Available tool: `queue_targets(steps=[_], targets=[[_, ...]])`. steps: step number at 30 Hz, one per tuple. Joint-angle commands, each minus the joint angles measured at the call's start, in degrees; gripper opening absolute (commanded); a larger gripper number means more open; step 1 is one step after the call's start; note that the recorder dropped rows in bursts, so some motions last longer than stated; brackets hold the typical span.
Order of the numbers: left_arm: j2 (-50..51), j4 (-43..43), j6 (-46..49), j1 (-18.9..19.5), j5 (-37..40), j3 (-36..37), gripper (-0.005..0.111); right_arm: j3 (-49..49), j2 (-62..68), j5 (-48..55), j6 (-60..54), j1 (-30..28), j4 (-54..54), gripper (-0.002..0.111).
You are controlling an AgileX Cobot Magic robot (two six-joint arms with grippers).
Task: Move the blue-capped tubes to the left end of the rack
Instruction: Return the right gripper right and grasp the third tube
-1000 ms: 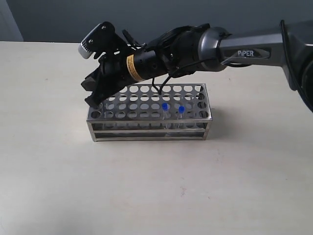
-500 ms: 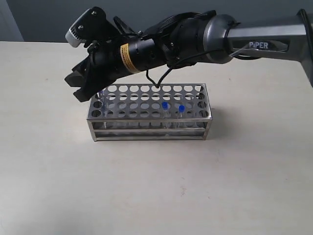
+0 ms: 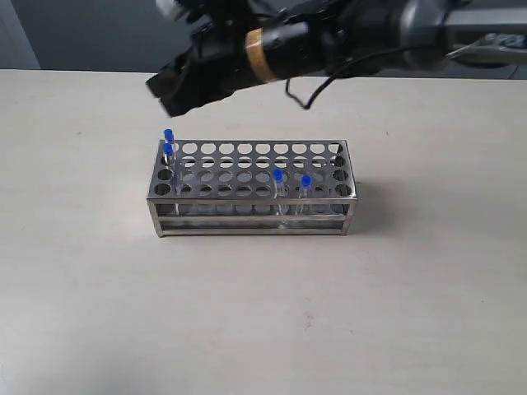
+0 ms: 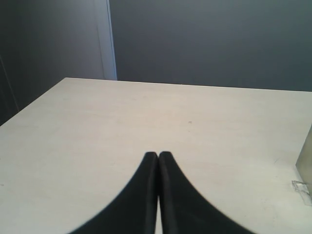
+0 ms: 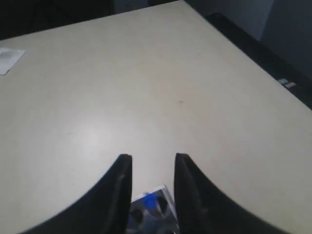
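Observation:
The steel rack (image 3: pixel 252 188) stands mid-table. Two blue-capped tubes (image 3: pixel 168 144) stand in holes at its left end, one behind the other. Two more blue-capped tubes stand right of centre, one (image 3: pixel 278 177) and one (image 3: pixel 305 182), near the front rows. My right gripper (image 3: pixel 169 89) hangs open above and behind the rack's left end, holding nothing. In the right wrist view its gripper (image 5: pixel 152 161) frames a blue cap (image 5: pixel 149 200) and the rack corner (image 5: pixel 163 191) below. My left gripper (image 4: pixel 158 155) is shut over bare table, with nothing held; it is out of the exterior view.
The pale table (image 3: pixel 263 313) spreads all round the rack. A dark grey wall (image 3: pixel 82 33) runs behind it. The right arm (image 3: pixel 428 33) crosses the top of the exterior view. A rack edge (image 4: pixel 306 161) shows at the side of the left wrist view.
My right gripper has risen up and away from the rack's left end, uncovering two blue-capped tubes standing there. The two tubes right of centre have not moved.

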Motion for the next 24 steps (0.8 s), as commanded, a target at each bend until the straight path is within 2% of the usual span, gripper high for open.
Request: queue_targets(steps=[1, 4, 8, 10, 14, 20, 22, 24], targets=[[-0.2, -0.2, -0.1, -0.4, 0.0, 0.2, 0.0, 9.2, -8.1, -4.8, 0.9, -9.4, 0.0, 0.026], [-0.2, -0.2, -0.1, -0.4, 0.0, 0.2, 0.0, 18.5, -14.7, -7.3, 0.9, -14.0, 0.0, 0.026], [-0.2, -0.2, -0.1, -0.4, 0.0, 0.2, 0.0, 32.0, -24.6, -5.7, -1.8, -15.6, 3.1, 0.026], [-0.2, -0.2, -0.1, -0.4, 0.0, 0.2, 0.0, 38.2, -29.8, -1.8, -7.2, -15.5, 8.8, 0.026], [-0.2, -0.2, -0.1, -0.4, 0.0, 0.2, 0.0, 46.8, -36.6, -1.7, -18.1, -15.5, 18.1, 0.026], [-0.2, -0.2, -0.1, -0.4, 0.0, 0.2, 0.0, 52.8, -34.2, 2.1, -24.9, -15.5, 21.4, 0.027], [-0.2, -0.2, -0.1, -0.4, 0.0, 0.2, 0.0, 52.9, -31.9, 1.2, -27.5, -15.5, 23.5, 0.033], [-0.2, -0.2, -0.1, -0.4, 0.0, 0.2, 0.0, 52.9, -29.3, -1.0, -30.8, -15.5, 26.2, 0.044]])
